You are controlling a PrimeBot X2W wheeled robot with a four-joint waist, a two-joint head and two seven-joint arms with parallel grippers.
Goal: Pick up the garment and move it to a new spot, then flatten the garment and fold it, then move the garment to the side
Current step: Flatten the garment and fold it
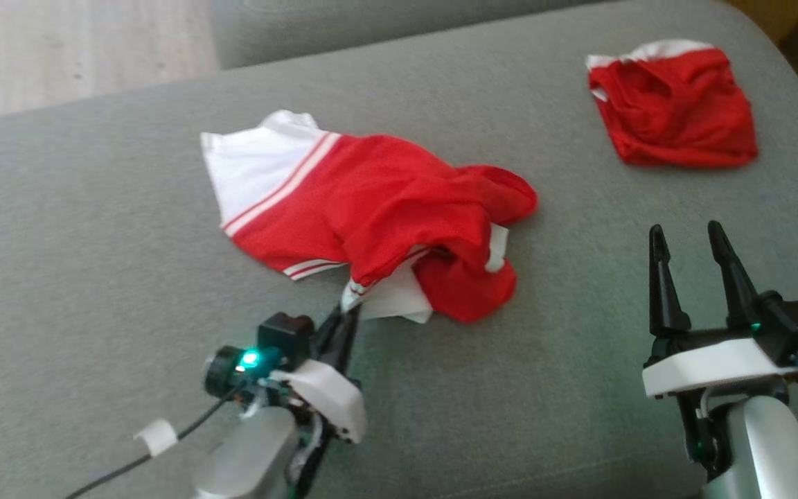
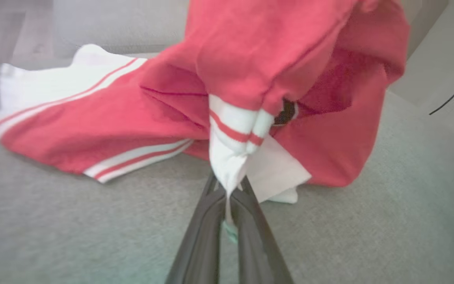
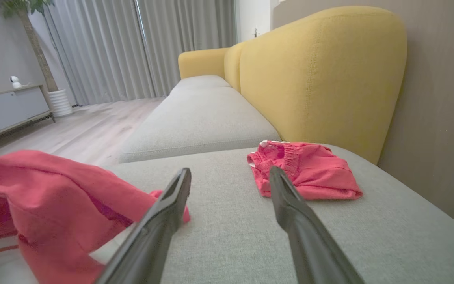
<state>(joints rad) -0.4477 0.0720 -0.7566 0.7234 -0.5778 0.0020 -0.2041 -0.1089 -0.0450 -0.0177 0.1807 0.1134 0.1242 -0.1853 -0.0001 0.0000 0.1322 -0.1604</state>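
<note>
The left gripper (image 1: 348, 313) was pinched tight on a white edge of the red shirt (image 1: 385, 201). The right gripper (image 1: 688, 242) stood spread apart and empty above the sofa (image 1: 94, 291).

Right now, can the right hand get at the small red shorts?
Probably yes: the right hand is open, and bare cushion lies between it and the shorts, with nothing in the way.

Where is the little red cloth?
In the head view, the little red cloth lies far right on the grey cushion, beyond the open right claw and apart from the bigger red-and-white garment.
</note>
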